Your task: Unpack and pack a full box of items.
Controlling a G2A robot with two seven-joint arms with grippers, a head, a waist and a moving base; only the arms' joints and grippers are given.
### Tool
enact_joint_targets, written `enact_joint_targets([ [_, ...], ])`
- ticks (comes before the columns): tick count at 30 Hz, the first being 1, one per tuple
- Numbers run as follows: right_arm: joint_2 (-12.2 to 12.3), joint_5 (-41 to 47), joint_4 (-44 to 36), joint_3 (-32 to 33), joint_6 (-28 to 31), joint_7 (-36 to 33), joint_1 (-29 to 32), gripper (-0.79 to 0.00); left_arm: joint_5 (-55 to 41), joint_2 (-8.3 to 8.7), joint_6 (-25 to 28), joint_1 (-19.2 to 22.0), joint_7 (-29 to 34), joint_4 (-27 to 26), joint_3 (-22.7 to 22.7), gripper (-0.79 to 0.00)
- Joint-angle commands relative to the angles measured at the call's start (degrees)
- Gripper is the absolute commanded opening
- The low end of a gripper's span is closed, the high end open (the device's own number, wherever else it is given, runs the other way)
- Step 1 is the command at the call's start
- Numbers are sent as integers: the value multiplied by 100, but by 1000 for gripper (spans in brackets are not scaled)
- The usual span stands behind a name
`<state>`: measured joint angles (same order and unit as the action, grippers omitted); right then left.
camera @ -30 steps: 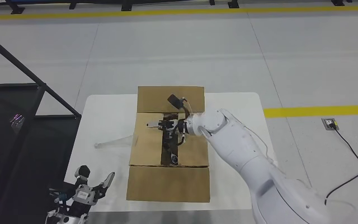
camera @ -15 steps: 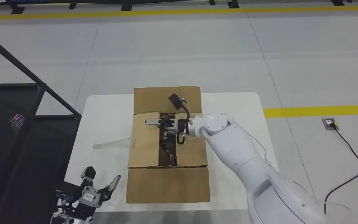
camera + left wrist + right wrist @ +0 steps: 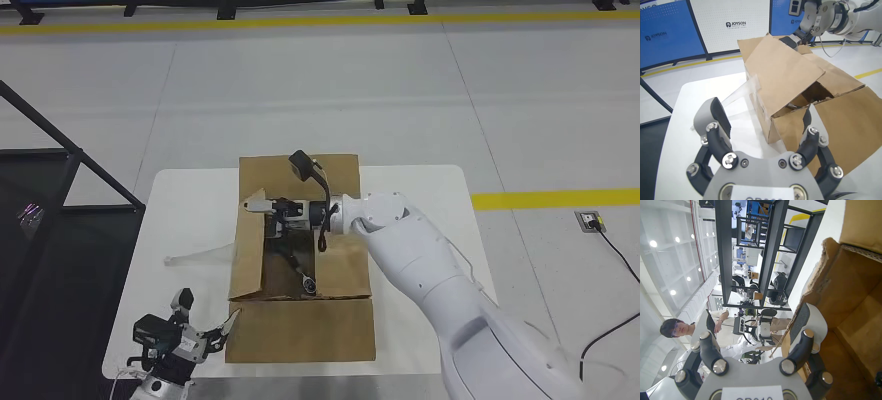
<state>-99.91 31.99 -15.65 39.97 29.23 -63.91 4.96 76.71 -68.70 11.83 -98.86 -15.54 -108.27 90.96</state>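
Hovering just off the front-left corner of the cardboard box, L gripper has its claw spread wide, nothing in it. R gripper is at the box's raised left flap, fingers wide apart w/ flap edge between them, close by one pad. Box sits mid table, front & back flaps folded out flat. Ratchet wrench inside. Clear tape strip hangs off the left side. White labels on wrist plates, print cut off; logo panels behind.
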Motion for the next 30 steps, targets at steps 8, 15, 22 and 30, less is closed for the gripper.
enact_joint_targets([
  [8, -168, 67, -2, 81, 153, -144, -81, 0, 140, -51, -530, 426, 395, 12, -263, 0],
  [15, -286, -86, 78, 67, 233, -218, -166, 0, -80, -77, -812, 599, 461, 66, -152, 0],
  [22, -245, -233, 291, 166, 647, -167, -258, 0, -510, -69, -788, 384, 247, 116, 349, 0],
  [30, -40, -365, 486, 351, 967, 44, -269, 0, -994, -56, -680, 403, 321, 597, 853, 0],
])
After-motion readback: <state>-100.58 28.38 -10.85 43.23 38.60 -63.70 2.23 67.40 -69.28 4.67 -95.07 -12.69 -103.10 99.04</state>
